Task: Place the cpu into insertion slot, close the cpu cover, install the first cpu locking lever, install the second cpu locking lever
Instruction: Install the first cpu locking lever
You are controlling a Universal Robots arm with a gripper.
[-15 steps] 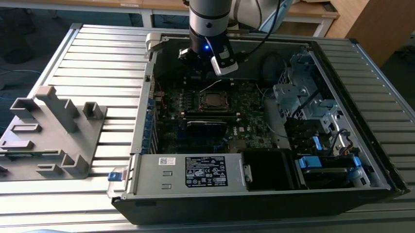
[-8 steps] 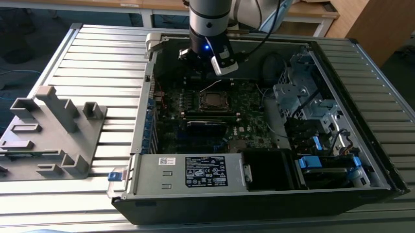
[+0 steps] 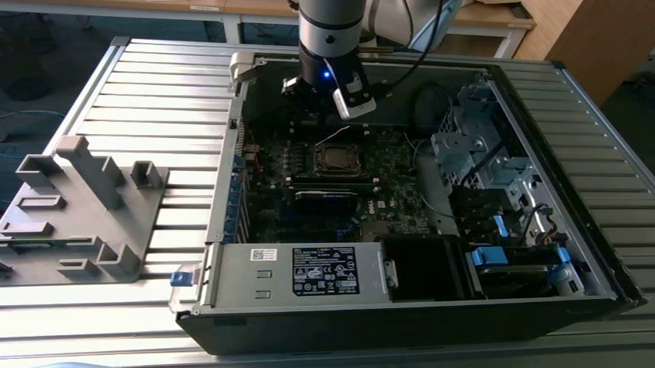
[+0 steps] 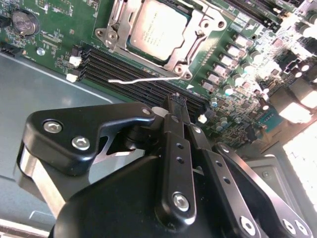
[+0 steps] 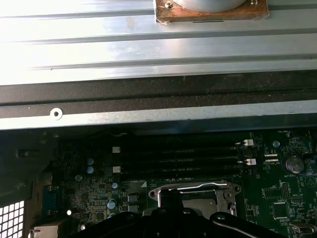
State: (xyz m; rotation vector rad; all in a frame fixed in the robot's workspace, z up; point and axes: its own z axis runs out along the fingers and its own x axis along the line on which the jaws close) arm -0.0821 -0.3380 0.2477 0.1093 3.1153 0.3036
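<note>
- My claw [image 4: 176,101] has its fingers pressed together with nothing between them. It hangs over the motherboard [image 4: 44,44] inside the open computer case [image 3: 409,326].
- The cpu [image 4: 157,27] sits in its socket just beyond the claw tips, silver top facing up.
- The cpu cover [image 4: 197,37] lies flat around it, framing the chip.
- A thin wire lever [image 4: 143,79] runs across the black memory slots [image 4: 124,62], between the claw tips and the socket. I cannot tell whether the tips touch it.

Dull silver-grey cpu [image 4: 157,29], silvery cpu cover [image 4: 197,45], green motherboard [image 4: 49,49], black gripper [image 4: 176,104], silver table [image 3: 153,84] with ridged stripes.
</note>
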